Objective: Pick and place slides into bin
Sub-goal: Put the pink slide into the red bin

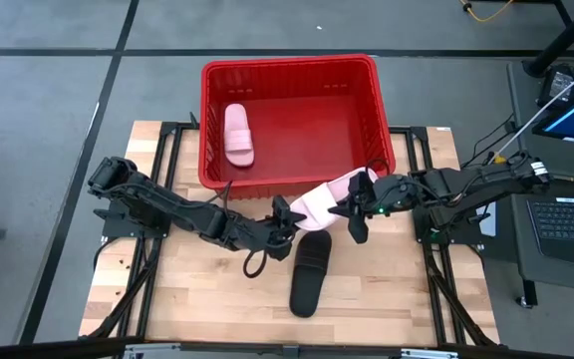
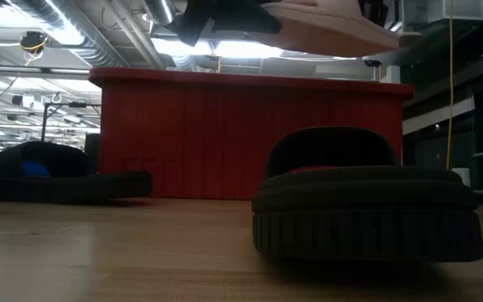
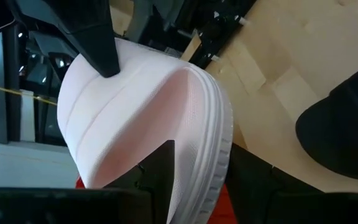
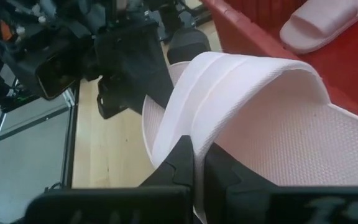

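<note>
A pale pink slide point(image 1: 325, 197) hangs in the air just in front of the red bin's point(image 1: 287, 68) near right corner, held between both grippers. My left gripper point(image 1: 285, 212) has the end toward the table's left, and my right gripper point(image 1: 352, 206) has the wide strap. A second pink slide point(image 1: 239, 135) lies sole-down on the bin's floor at the left. A black slide point(image 1: 311, 271) rests on its sole on the table below the held one. Another black slide point(image 2: 57, 178) lies farther left in the low view. My left gripper pinches the pink slide's sole at one end point(image 3: 210, 143). One finger point(image 3: 160, 168) lies on the footbed just under the strap's opening; the other is below the sole. It comes about level from the table's left. The slide is clear of the table. My right gripper pinches the edge of the pink slide's wide strap point(image 4: 194, 127) between its two fingers point(image 4: 185, 168). It comes from the table's right, slanting down. The strap arches away from the fingers, and the slide point(image 2: 325, 25) hangs high above the tabletop.
The bin stands at the table's far edge, its ribbed near wall point(image 2: 225, 134) right behind the held slide. Bare wood point(image 1: 167, 289) lies near the front edge on the left. A laptop point(image 1: 571, 214) sits off the table to the right.
</note>
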`<action>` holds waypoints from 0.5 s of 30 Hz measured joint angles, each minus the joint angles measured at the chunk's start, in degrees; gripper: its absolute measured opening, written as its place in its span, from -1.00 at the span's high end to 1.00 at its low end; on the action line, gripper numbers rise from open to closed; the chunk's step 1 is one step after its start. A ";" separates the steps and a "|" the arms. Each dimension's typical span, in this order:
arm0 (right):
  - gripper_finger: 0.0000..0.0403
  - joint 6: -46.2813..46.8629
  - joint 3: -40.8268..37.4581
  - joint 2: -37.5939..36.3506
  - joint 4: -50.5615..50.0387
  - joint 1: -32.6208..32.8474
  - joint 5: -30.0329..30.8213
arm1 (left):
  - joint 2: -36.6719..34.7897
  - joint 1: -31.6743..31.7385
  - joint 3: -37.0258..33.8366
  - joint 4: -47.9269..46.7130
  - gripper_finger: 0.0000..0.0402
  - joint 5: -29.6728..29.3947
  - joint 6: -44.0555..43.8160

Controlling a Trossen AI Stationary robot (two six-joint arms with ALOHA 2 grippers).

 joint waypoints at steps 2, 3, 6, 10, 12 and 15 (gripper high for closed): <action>0.95 -0.18 -0.02 0.02 1.06 -0.33 0.54 | 0.00 -0.34 0.00 0.10 0.37 -1.21 0.00; 0.95 -0.32 -0.02 0.02 1.59 -0.51 0.53 | -0.02 -0.50 0.00 0.22 0.37 -1.40 0.00; 0.95 -0.80 -0.02 0.07 2.26 -1.37 0.83 | -0.02 -0.79 0.00 0.51 0.37 -1.12 -0.02; 0.95 -0.77 -0.02 0.08 2.93 -2.56 1.55 | -0.02 -0.71 0.00 0.55 0.37 -1.12 -0.09; 0.95 -0.80 -0.02 0.09 4.15 -2.90 0.97 | -0.02 -0.21 0.00 0.47 0.37 -1.50 -0.09; 0.95 -1.07 -0.02 0.09 4.96 -3.09 -0.60 | -0.02 0.20 0.00 0.45 0.37 -4.34 0.50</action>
